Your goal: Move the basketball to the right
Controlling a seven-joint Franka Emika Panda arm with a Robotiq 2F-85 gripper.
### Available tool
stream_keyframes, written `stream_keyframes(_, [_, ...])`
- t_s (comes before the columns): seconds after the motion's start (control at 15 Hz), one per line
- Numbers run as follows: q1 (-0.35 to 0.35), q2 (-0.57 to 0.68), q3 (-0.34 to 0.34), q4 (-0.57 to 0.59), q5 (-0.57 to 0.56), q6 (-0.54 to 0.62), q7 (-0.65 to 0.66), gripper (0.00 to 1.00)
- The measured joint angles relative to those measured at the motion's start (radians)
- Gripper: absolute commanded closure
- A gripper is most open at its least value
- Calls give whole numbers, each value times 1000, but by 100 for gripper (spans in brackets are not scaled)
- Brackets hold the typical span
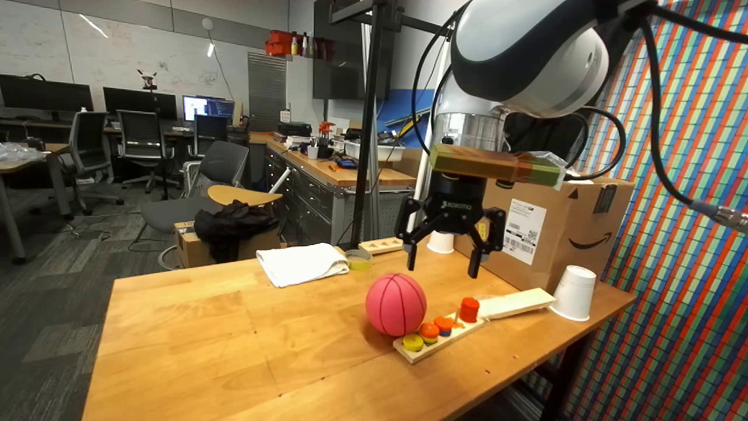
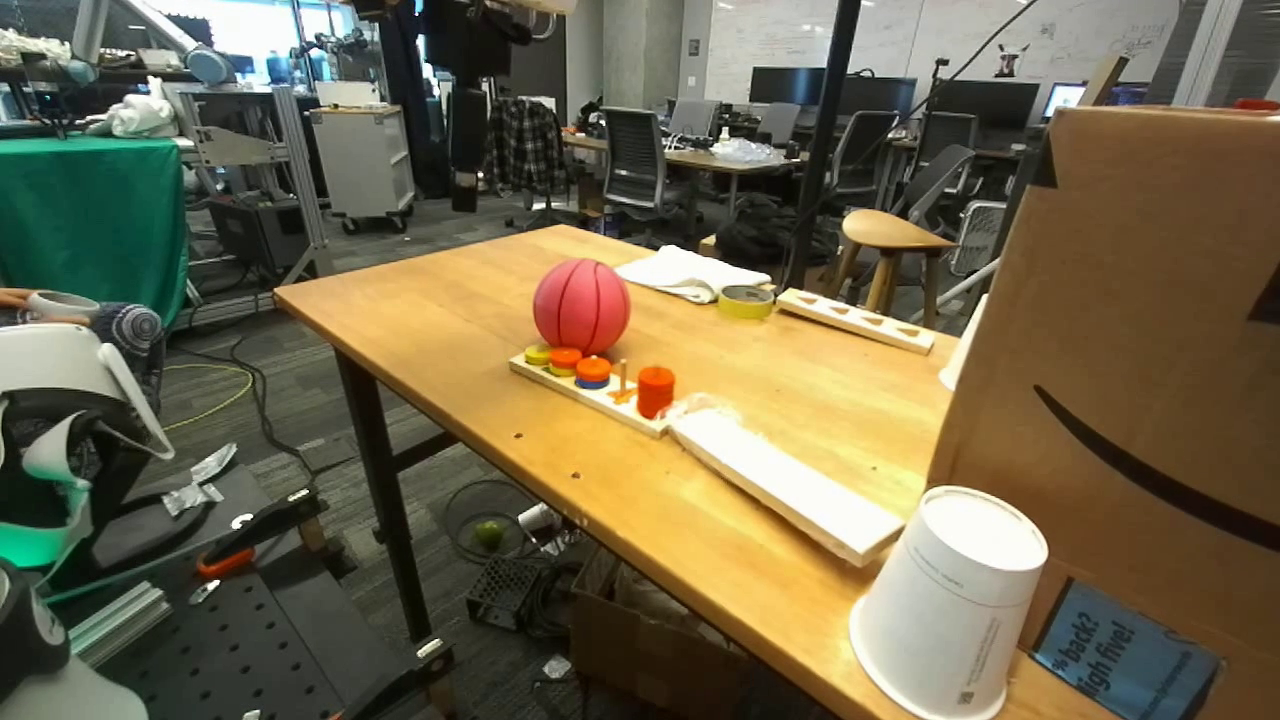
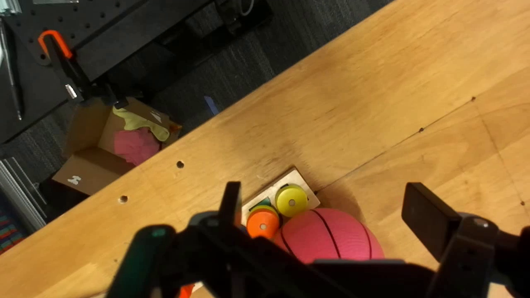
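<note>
Near the centre of an exterior view, the claw (image 1: 442,269) is being held wide; at lower centre, the basketball (image 1: 396,304) is being supported by the counter (image 1: 193,339), just beside a pegged board (image 1: 451,338).

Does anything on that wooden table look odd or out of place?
Slightly: in both exterior views, a tapered white paper cup stands upside down near the edge of the light-brown wooden table, where it could be knocked off.
</note>
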Motion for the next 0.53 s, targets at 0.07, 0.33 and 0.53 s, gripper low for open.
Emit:
stream_keyframes(0.07, [5,18,7,16,0,5,29,0])
stream_keyframes(0.33, [22,115,15,81,0,55,110,0])
stream_keyframes(0.53, [35,213,15,136,0,91,158,0])
